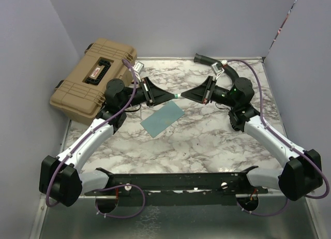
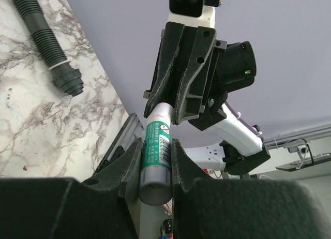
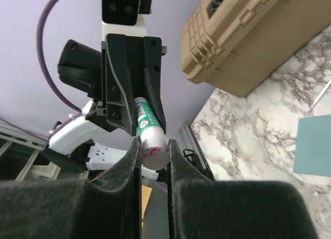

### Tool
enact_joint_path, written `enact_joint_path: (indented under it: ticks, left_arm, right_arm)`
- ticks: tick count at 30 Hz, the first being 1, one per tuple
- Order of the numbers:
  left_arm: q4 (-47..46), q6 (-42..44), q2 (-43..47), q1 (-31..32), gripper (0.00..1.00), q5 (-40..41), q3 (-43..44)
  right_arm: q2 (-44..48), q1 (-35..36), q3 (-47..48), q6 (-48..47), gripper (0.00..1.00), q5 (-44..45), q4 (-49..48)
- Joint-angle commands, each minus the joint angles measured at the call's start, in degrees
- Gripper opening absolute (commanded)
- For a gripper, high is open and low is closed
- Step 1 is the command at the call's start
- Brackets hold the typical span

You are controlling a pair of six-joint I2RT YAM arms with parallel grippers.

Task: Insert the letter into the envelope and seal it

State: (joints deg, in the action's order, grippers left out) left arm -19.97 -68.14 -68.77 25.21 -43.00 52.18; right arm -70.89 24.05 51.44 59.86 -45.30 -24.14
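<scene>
The left gripper and right gripper each pinch 1 glue stick end to end, its long axis spanning them. The teal envelope lies flat below on the table, slightly nearer the left (letter not in view).

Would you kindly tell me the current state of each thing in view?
glue stick, held mid-air at both ends
left gripper, shut on the glue stick
right gripper, shut on the glue stick
envelope, flat on the table, untouched
tan case, lid closed
</scene>
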Motion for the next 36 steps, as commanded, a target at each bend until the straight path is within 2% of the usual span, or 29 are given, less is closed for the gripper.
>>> enact_joint_path:
  ticks: [1,12,16,23,30,36]
  left_arm:
    - [-8.5,-3.1,1.8,0.8,0.0,-1.6,1.7]
    - [-12.6,-2.7,2.4,3.1,0.0,0.2,-0.4]
    - [-12.6,-1.4,2.2,3.9,0.0,0.5,-0.6]
    - [-12.6,-0.9,0.9,6.2,0.0,0.7,-2.4]
    - [-12.7,-0.5,0.3,9.8,0.0,4.9,-5.7]
    - [-12.6,1.2,-0.2,10.1,0.0,4.7,-5.0]
  right_arm:
    - [0.8,2.5,-0.8,4.9,0.01,-1.9,-4.8]
    - [0.1,4.6,-4.7,16.9,0.01,-2.3,-22.0]
    - [-0.1,5.3,-4.3,17.0,0.0,-2.0,-21.8]
    - [1.7,7.2,-2.7,14.1,0.01,-1.6,-14.0]
    - [-0.8,9.6,-2.9,14.5,0.01,-1.2,-16.8]
    - [-3.0,12.3,-1.9,14.0,0.01,-1.2,-16.7]
